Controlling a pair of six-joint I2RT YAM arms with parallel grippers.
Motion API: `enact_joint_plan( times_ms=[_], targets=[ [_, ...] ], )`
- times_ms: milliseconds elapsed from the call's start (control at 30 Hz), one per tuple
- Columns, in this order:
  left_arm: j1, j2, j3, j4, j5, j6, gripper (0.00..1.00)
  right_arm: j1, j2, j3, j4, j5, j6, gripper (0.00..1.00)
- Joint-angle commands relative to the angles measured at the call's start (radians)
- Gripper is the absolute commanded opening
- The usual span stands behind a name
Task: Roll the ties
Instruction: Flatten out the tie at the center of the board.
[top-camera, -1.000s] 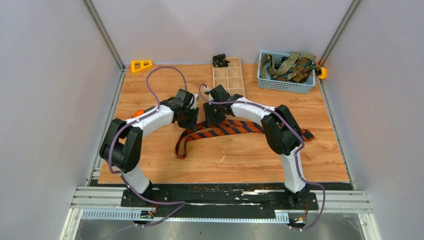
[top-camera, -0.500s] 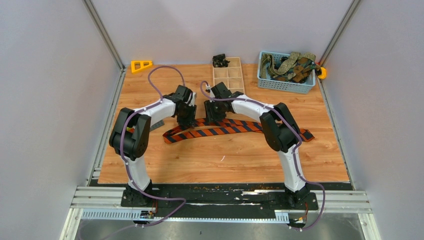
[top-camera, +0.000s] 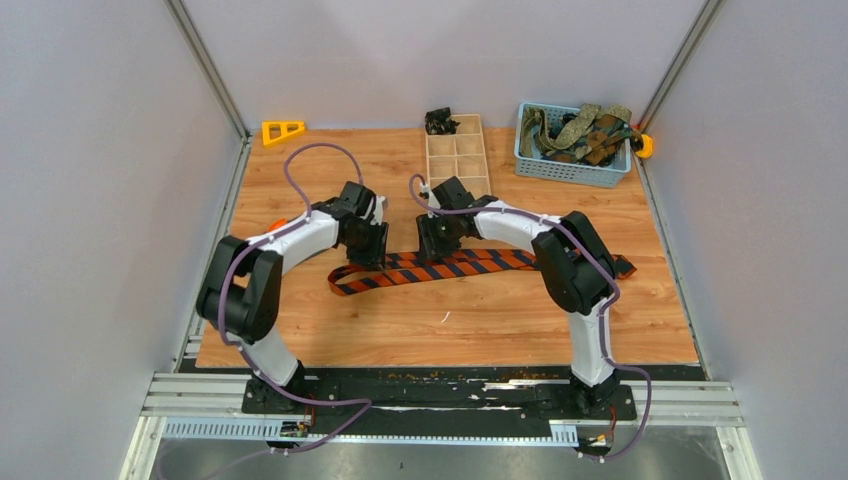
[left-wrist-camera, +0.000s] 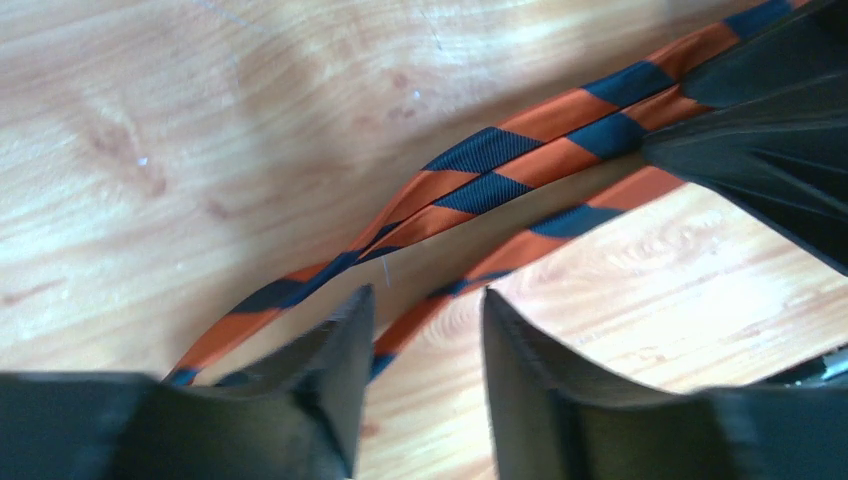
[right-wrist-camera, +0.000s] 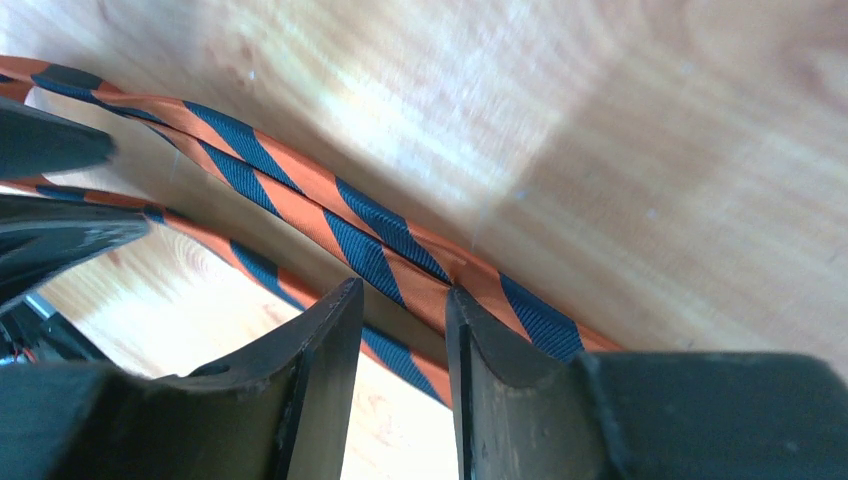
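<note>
On the wooden table (top-camera: 470, 320) the striped tie (top-camera: 470, 262) lies doubled across the middle towards the right edge, and the left end effector (left-wrist-camera: 428, 295) and right end effector (right-wrist-camera: 400, 290) straddle it, fingers apart, gripping nothing, seemingly to line it up for rolling.

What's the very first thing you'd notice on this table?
The long orange and navy striped tie, lying doubled over across the middle of the wooden table, jumps out first. The left end effector and right end effector hang low over it, side by side. At the far right corner, a blue basket is stuffed with more ties.
</note>
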Motion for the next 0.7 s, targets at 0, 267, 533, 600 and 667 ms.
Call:
enact_joint_plan(
  times_ms=[0, 267, 533, 600, 667],
  targets=[
    [-0.009, -0.159, -0.041, -0.005, -0.068, -0.042, 0.87, 0.026, -0.107, -0.09, -0.08, -0.009, 0.004, 0.37],
    [-0.007, -0.374, -0.134, 0.066, -0.352, -0.113, 1.0, 0.027, -0.346, -0.204, -0.035, 0.061, -0.029, 0.37],
    [0.046, -0.451, -0.204, 0.104, -0.264, -0.182, 1.0, 0.027, -0.56, -0.405, 0.059, 0.16, -0.028, 0.36],
    [0.045, -0.491, -0.235, 0.124, -0.212, -0.189, 1.0, 0.027, -0.595, -0.463, 0.087, 0.143, -0.036, 0.36],
    [0.045, -0.513, -0.257, 0.122, -0.206, -0.189, 0.99, 0.027, -0.613, -0.494, 0.113, 0.109, -0.053, 0.37]
  ],
)
